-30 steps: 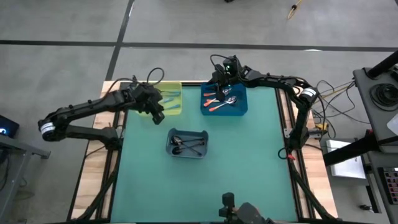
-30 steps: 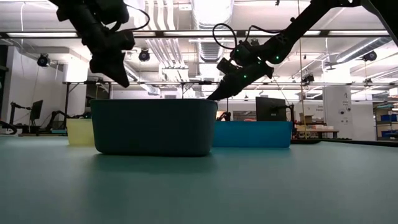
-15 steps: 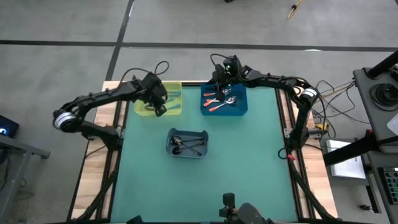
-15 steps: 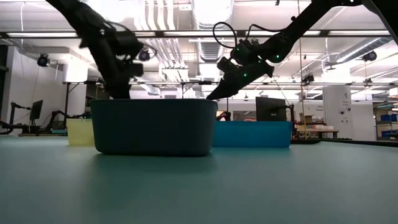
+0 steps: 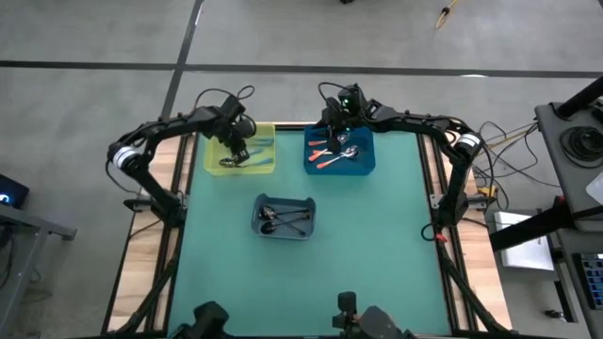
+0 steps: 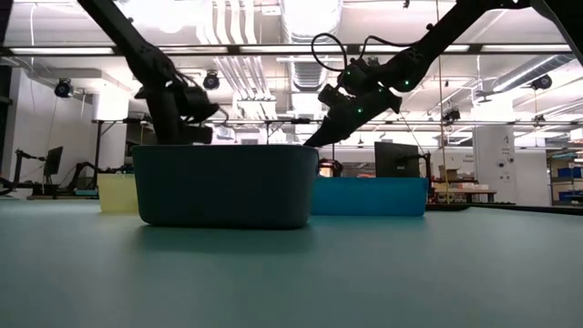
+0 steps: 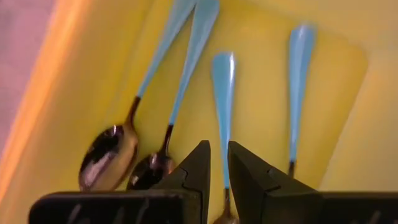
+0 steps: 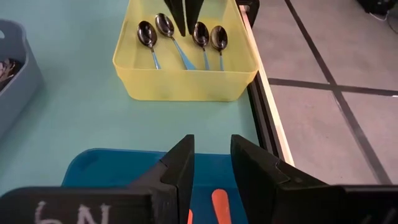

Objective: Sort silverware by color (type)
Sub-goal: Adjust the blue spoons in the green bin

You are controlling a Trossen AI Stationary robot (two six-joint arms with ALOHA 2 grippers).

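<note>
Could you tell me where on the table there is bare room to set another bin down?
The teal mat is bare right of and in front of the grey bin, and left of it below the yellow bin. The back edge is crowded: the left gripper hangs over the yellow bin, the right gripper over the blue bin.

The spoons (image 7: 174, 93) have glossy, mirror-like metal bowls and smooth matt light-blue handles, lying in a smooth, slightly shiny yellow plastic bin (image 8: 186, 84), beside a blue plastic bin (image 5: 363, 165) and a grey one (image 5: 283, 231) on the matt teal counter (image 5: 377, 245).
</note>
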